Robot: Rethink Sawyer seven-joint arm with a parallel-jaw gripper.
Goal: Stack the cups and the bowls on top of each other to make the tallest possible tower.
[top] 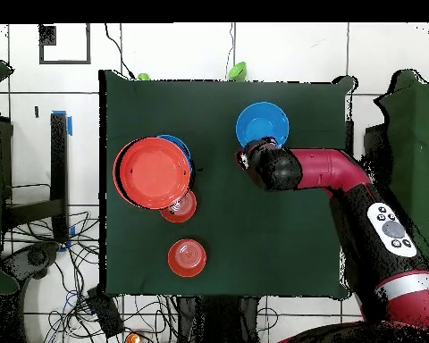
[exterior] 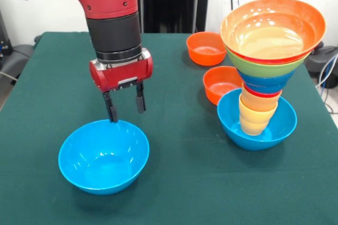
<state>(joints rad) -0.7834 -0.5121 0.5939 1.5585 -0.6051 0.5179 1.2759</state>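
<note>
step: picking up loose blue bowl (exterior: pixel 103 156) | tool (exterior: pixel 125 110) parted, empty, at its 12 o'clock rim | next: descend, pinch rim, carry to tower (exterior: pixel 265 72)

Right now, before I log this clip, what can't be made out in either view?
- Overhead view: the claw is hidden under the arm's own wrist.
- Overhead view: the tower shows only its top orange bowl and a bit of blue rim; the other layers below are covered.
- Front view: one small orange bowl is partly hidden behind the tower's base bowl.
</note>
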